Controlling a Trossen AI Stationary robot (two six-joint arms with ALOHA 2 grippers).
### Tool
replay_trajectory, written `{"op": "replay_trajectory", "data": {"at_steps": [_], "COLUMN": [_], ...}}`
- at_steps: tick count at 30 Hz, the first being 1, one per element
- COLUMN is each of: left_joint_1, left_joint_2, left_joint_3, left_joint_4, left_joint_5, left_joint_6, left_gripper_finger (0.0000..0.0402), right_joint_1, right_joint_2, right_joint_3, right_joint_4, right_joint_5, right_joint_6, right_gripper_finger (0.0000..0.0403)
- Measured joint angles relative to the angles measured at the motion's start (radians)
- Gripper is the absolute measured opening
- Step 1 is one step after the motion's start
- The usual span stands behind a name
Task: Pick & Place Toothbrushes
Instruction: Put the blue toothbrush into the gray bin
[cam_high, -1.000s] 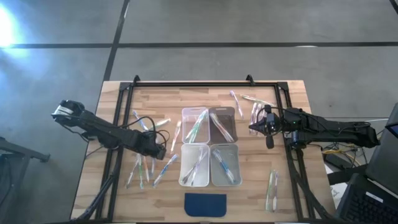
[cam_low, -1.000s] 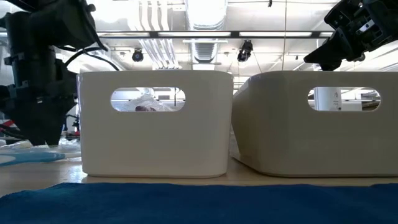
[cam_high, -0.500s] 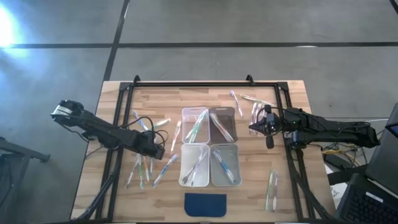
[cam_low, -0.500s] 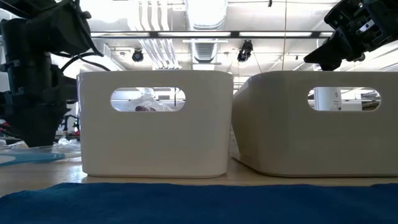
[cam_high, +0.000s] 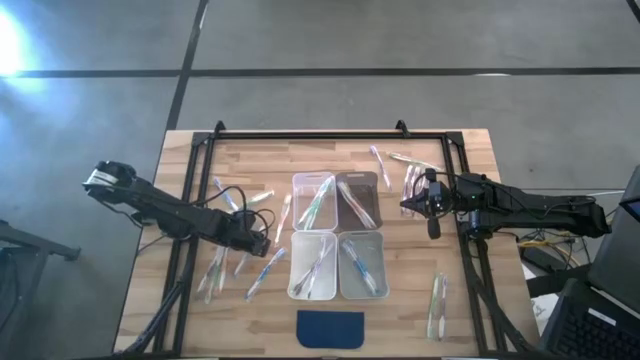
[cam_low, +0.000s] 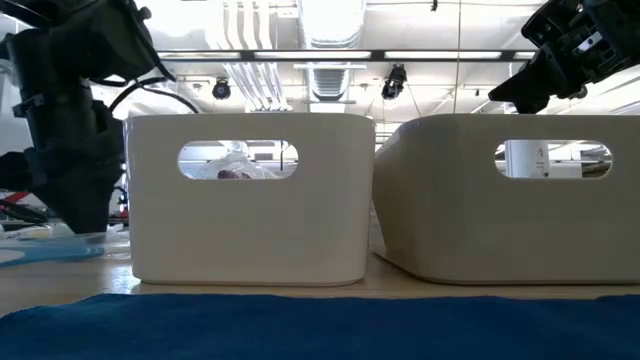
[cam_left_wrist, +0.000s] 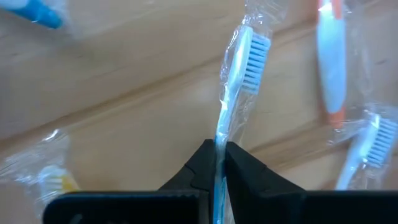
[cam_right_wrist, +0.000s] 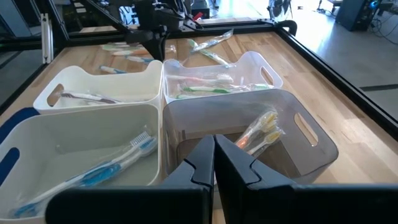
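Observation:
Several wrapped toothbrushes (cam_high: 228, 270) lie loose on the wooden table left of four clear bins (cam_high: 337, 235); more brushes lie inside the bins. My left gripper (cam_high: 264, 243) points steeply down among the loose ones, just left of the bins, and is shut on a blue-and-white toothbrush (cam_left_wrist: 239, 68) in a clear wrapper. My right gripper (cam_high: 404, 206) hangs shut and holding nothing above the table, right of the far bins; its wrist view looks over the bins (cam_right_wrist: 186, 99). My left gripper pinches the blue-and-white toothbrush's handle (cam_left_wrist: 219, 140) between its two fingertips, wrapper and all, some way below the bristle head (cam_left_wrist: 254, 53). The fingers come from above, pointing steeply down, and lie across the handle. The head end appears to lie flat on the wood.
A dark blue pad (cam_high: 330, 328) lies at the near edge in front of the bins. More toothbrushes (cam_high: 408, 180) lie right of the bins and near the right front corner (cam_high: 435, 305). A black frame rail (cam_high: 185, 200) borders the table.
My left gripper has tipped a little toward the bins and its fingers have drawn together on the toothbrush. The loose brushes beside it have shifted slightly on the wood. My right gripper has kept still.

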Motion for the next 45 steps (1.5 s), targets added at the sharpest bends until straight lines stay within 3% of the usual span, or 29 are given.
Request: {"op": "replay_trajectory", "data": {"at_steps": [8,13,27,31,42,45], "left_joint_1": [0.0,0.0,0.0,-0.001,0.0,0.0], "left_joint_2": [-0.003,-0.031,-0.266,-0.309,-0.298,-0.281], "left_joint_3": [0.0,0.0,0.0,0.0,0.0,0.0], "left_joint_4": [0.041,0.041,0.123,0.257,0.819,0.955], "left_joint_5": [-0.034,-0.111,-0.35,-0.37,-0.359,-0.328], "left_joint_6": [0.036,0.074,0.3,0.454,1.028,1.186], "left_gripper_finger": [0.0025,0.0024,0.0024,0.0024,0.0024,0.0025], "right_joint_1": [0.0,0.0,0.0,0.0,0.0,0.001], "right_joint_2": [0.0,0.0,0.0,0.0,0.0,0.008], "right_joint_3": [0.0,0.0,0.0,0.0,0.0,0.0], "right_joint_4": [0.0,0.0,0.0,0.001,0.011,0.042], "right_joint_5": [0.0,0.0,0.0,0.0,0.001,-0.021], "right_joint_6": [-0.001,0.0,0.0,-0.016,-0.411,-0.393], "right_gripper_finger": [0.0008,0.0008,0.0008,0.0008,0.0008,0.0008]}}
